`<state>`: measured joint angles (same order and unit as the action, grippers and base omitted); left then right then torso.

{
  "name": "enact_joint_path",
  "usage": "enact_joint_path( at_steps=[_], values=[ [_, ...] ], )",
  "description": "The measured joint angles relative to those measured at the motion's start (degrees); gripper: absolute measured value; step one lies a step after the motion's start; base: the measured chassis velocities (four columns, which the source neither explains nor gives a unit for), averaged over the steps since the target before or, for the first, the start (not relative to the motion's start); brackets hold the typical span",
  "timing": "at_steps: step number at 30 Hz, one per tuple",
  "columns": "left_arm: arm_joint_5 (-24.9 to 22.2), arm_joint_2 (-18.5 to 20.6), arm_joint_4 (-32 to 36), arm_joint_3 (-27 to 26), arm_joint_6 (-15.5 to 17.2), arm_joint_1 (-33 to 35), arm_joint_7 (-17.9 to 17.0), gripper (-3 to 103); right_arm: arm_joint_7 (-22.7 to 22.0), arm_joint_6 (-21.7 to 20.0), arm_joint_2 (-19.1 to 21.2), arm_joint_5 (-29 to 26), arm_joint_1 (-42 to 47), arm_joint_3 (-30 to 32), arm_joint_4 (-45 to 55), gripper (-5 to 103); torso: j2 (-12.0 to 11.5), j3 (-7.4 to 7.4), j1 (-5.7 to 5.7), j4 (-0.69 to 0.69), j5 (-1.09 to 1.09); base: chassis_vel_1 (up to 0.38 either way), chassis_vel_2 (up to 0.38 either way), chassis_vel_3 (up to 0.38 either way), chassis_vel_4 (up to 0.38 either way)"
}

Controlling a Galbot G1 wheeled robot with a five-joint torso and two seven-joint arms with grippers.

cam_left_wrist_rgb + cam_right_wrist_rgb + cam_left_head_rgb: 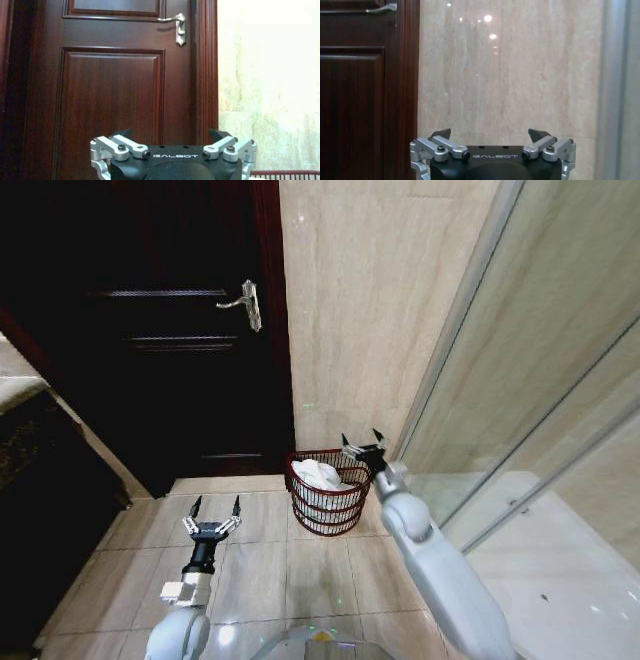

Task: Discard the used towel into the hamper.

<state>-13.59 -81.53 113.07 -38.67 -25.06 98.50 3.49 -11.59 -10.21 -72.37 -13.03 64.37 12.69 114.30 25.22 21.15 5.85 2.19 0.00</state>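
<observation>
Your left claw (212, 513) is idling spread and empty over the floor tiles, well left of the hamper (327, 493). Right claw (364, 446) is hovering spread at the hamper's right rim; towel (317, 474) is lying inside, toward the left.

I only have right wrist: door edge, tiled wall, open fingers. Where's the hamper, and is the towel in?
Observer: Head view has the hamper on the floor against the wall by the door, with the white towel lying inside it.
Operator: Right gripper relative to it?
Observer: The right gripper is open and empty, at the hamper's rim on the shower-glass side.
Operator: Left arm?
Observer: The left gripper is open and empty too, low over the floor tiles, apart from the hamper on the door side.
</observation>
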Motion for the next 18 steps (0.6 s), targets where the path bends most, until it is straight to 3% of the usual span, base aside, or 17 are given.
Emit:
enact_joint_path(
  at_steps=[5,8,12,18],
  values=[
    [-0.4,-0.2,0.8,0.4,-0.5,0.6,-0.1,100,1.0,4.3,-3.3,8.1,9.8,3.2,2.5,100,0.0,0.00,0.00,0.01,0.01,0.000,0.000,0.000,0.000],
    [-0.7,0.2,1.4,0.5,-0.4,0.7,-0.1,100,2.0,7.0,-3.7,10.2,14.5,5.5,3.4,100,0.0,0.00,0.00,0.01,0.00,0.000,0.000,0.000,0.000],
    [0.4,0.3,1.5,1.2,-0.4,0.7,-0.1,100,2.1,11.2,-3.5,10.3,20.6,8.3,4.5,100,0.0,0.00,0.00,0.00,0.00,0.000,0.000,0.000,0.000],
    [1.4,0.5,1.5,1.8,-1.1,1.7,-0.1,100,2.5,14.2,-4.7,10.4,25.9,10.9,6.3,100,0.0,0.00,0.00,-0.01,0.00,0.000,0.000,0.000,0.000]
  ],
)
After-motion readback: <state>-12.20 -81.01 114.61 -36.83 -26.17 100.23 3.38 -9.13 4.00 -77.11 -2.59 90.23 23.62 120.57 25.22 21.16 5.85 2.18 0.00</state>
